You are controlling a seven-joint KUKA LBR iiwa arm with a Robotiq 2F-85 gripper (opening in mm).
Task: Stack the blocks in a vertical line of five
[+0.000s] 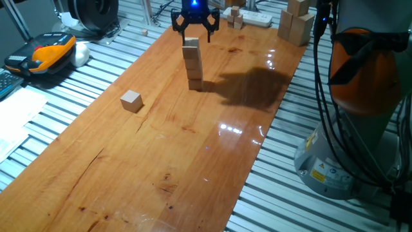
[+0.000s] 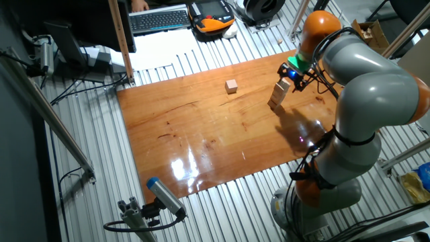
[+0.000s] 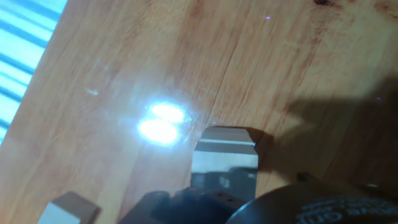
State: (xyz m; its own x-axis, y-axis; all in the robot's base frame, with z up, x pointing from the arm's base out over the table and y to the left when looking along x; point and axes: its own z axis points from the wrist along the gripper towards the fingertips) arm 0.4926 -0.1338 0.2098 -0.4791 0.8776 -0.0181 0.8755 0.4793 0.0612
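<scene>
A leaning stack of several small tan blocks (image 1: pixel 192 64) stands on the far part of the wooden table (image 1: pixel 193 161); the other fixed view shows the same stack (image 2: pixel 279 95). My gripper (image 1: pixel 194 33) hovers just above its top block, fingers spread, holding nothing, and is also seen from the other side (image 2: pixel 291 79). The hand view looks down on the stack's top (image 3: pixel 225 144). One more block (image 1: pixel 131 101) lies alone to the left, also seen as a lone block (image 2: pixel 232 86) and at the hand view's lower left corner (image 3: pixel 68 208).
Larger pale wooden blocks (image 1: pixel 295 24) and a white power strip (image 1: pixel 255 19) sit at the table's far end. An orange and black pendant (image 1: pixel 46 53) lies left of the table. The arm's grey base (image 2: pixel 336 195) stands beside the table's long edge.
</scene>
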